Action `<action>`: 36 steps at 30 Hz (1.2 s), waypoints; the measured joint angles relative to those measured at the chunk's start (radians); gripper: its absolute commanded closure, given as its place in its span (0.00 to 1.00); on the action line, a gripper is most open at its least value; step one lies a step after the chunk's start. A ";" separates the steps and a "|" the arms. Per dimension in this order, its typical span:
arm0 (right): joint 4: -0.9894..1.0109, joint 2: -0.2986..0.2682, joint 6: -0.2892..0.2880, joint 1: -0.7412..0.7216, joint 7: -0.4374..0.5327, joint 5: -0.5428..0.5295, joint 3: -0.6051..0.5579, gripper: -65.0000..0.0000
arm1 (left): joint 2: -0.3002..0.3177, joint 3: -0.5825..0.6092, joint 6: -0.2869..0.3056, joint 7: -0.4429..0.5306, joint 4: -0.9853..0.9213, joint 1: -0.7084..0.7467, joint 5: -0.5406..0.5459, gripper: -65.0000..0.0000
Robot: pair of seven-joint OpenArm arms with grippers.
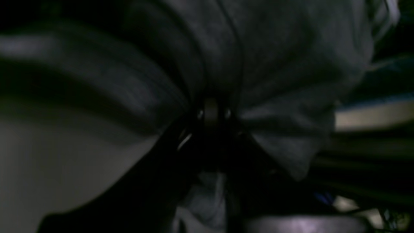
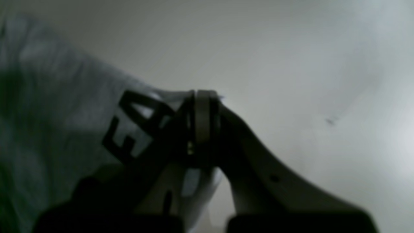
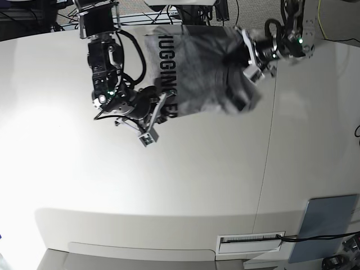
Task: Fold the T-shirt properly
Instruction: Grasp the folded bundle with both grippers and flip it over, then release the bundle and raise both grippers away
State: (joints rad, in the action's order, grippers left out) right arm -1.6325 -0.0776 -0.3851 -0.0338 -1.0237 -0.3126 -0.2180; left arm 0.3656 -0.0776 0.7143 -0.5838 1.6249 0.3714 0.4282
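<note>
The left hand (image 1: 212, 111) is clamped on a bunch of the T-shirt (image 1: 258, 58): in its wrist view the two dark fingertips meet with grey cloth pinched between them, and folds fan out from that pinch to both sides and upward, filling most of the dim picture. The right hand (image 2: 202, 113) is likewise pressed together on the T-shirt (image 2: 58, 106); its wrist view shows the dark fingers (image 2: 203, 110) closed on a thin edge of fabric, with black block letters lying just to the left of the grip and the grey cloth sloping away down to the left. Beyond that hand lies only the pale table (image 2: 291, 64). In the base view the right hand (image 3: 159, 108) holds the lettered edge of the T-shirt (image 3: 197, 73) at the garment's lower left, while the left hand (image 3: 246, 56) holds it at the right side, where the cloth is gathered and dark creases radiate from the grip. The garment stretches between the two hands near the far edge of the white table (image 3: 169, 185), the black lettering running down its left border. A loose flap hangs below the left hand. Well apart, at the near right corner, lies a blue-grey pad (image 3: 329, 225).
</note>
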 measured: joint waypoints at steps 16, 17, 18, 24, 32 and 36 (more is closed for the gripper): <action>-0.225 -0.022 -0.001 0.240 -0.015 0.016 -0.106 1.00 | 0.000 0.002 -0.119 0.010 -0.205 -0.379 -0.140 1.00; -0.248 -0.022 -0.003 0.262 -0.018 0.012 -0.131 1.00 | 0.002 0.000 -0.119 0.006 -0.205 -0.389 -0.111 1.00; -0.270 -0.021 -0.005 0.279 -0.020 0.013 -0.151 1.00 | 0.006 0.000 -0.119 0.001 -0.202 -0.398 -0.074 1.00; -0.377 -0.019 0.053 0.291 0.006 0.111 -0.116 1.00 | 0.067 -0.016 -0.119 -0.162 -0.078 -0.388 0.132 1.00; -0.379 -0.019 0.064 0.291 0.010 0.109 0.098 1.00 | 0.072 -0.249 -0.129 -0.176 -0.019 -0.208 0.230 1.00; -0.393 -0.019 0.064 0.339 -0.023 0.109 0.194 1.00 | 0.069 -0.375 -0.067 -0.175 -0.016 -0.082 0.292 1.00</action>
State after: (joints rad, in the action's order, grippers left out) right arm -2.0254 -0.0967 -0.3206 0.3054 -1.0470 -0.2035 -0.0242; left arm 0.4351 -0.4526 0.6476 -0.7586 1.6093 0.2893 0.7204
